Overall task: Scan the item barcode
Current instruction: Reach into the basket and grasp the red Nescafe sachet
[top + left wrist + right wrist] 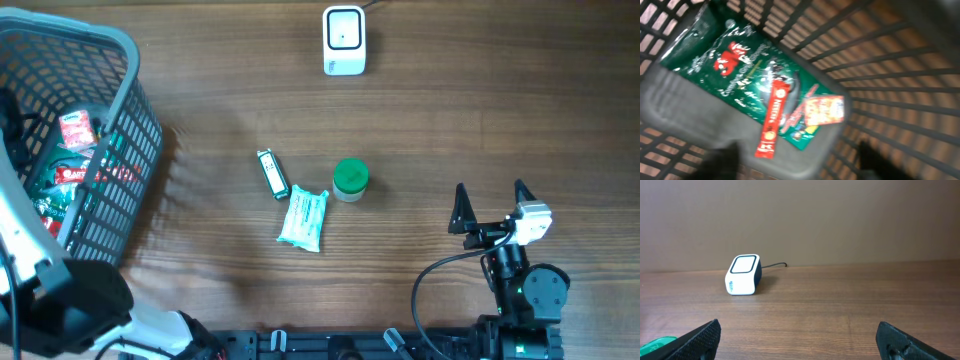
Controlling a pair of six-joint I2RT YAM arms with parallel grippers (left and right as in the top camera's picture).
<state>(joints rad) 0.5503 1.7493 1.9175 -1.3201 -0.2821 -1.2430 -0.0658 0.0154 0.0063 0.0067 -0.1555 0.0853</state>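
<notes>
The white barcode scanner (344,40) stands at the table's far edge; the right wrist view shows the scanner (743,274) ahead and to the left. My left gripper (795,150) is inside the grey basket (120,120), open, its blurred dark fingers wide apart with nothing between them. Below it on the basket floor lie a red stick sachet (774,120), a large green bag (740,65) and a small orange packet (824,110). My right gripper (492,200) rests open near the front right, holding nothing.
Mid-table lie a small green box (272,173), a white and teal packet (303,219) and a green-lidded jar (350,179). The jar's lid (655,345) shows at the lower left of the right wrist view. The basket's lattice walls (900,65) surround my left gripper.
</notes>
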